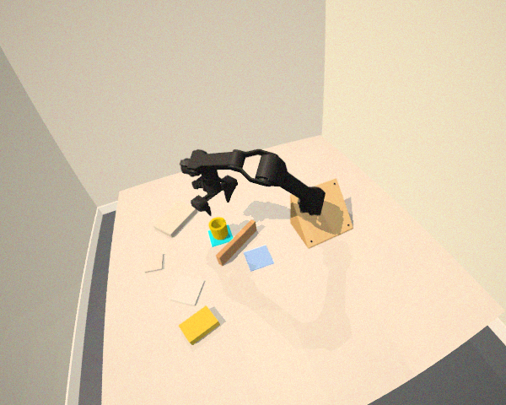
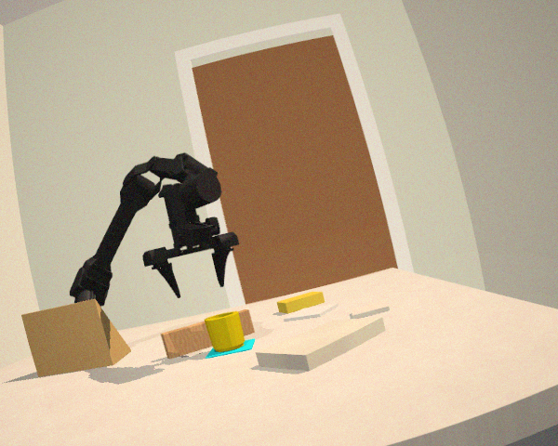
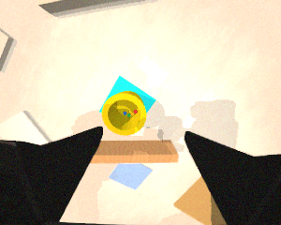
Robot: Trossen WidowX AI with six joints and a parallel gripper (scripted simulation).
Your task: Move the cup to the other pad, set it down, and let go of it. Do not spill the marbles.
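Observation:
A yellow cup [image 1: 219,230] [image 2: 225,332] [image 3: 105,123] stands upright on the cyan pad [image 1: 213,242] [image 2: 248,345] [image 3: 119,84]. In the wrist view several small marbles [image 3: 129,113], blue, green and red among them, lie inside the cup. The blue pad [image 1: 259,258] [image 3: 130,175] is bare, on the other side of the wooden bar; it does not show in the exterior view. My gripper [image 1: 219,207] [image 2: 200,292] [image 3: 144,132] is wide open and empty, above the cup and clear of it.
A brown wooden bar [image 1: 237,243] [image 2: 188,337] [image 3: 136,152] stands between the two pads. A cream slab [image 1: 173,222] [image 2: 317,341] lies near the cup. A yellow block [image 1: 198,324] [image 2: 300,302] and two thin pale plates lie farther off. A wooden wedge [image 1: 331,204] [image 2: 68,338] is by the arm's base.

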